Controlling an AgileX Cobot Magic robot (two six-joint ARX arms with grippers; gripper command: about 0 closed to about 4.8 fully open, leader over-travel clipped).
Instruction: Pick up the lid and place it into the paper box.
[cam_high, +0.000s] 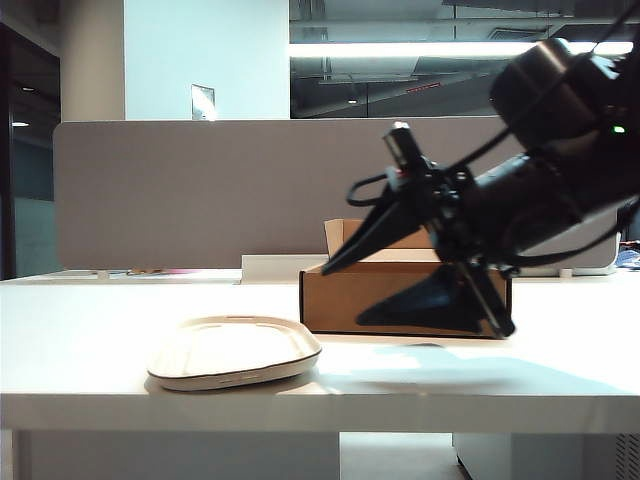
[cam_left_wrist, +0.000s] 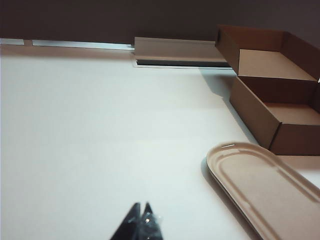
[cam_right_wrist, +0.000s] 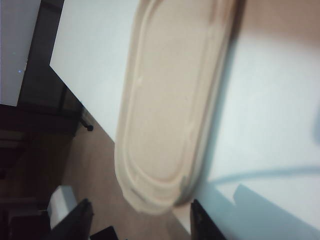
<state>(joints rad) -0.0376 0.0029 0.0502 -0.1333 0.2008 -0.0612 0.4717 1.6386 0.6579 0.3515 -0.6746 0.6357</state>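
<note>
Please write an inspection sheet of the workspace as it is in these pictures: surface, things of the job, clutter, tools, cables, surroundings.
Surface: white table, bare elsewhere.
Job's things: lid flat near the front edge; paper box behind it, open, apart from the lid.
Clutter: long white tray at the back.
Tools: right tool open, above the lid's end, holding nothing; left tool shut, over bare table.
Cables: black loops on the right arm.
Surroundings: grey partition, office behind.

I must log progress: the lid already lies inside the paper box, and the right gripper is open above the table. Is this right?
Not quite. The exterior view shows the lid lying on the table, beside the paper box, not inside it. The right gripper is indeed open above the table.
</note>
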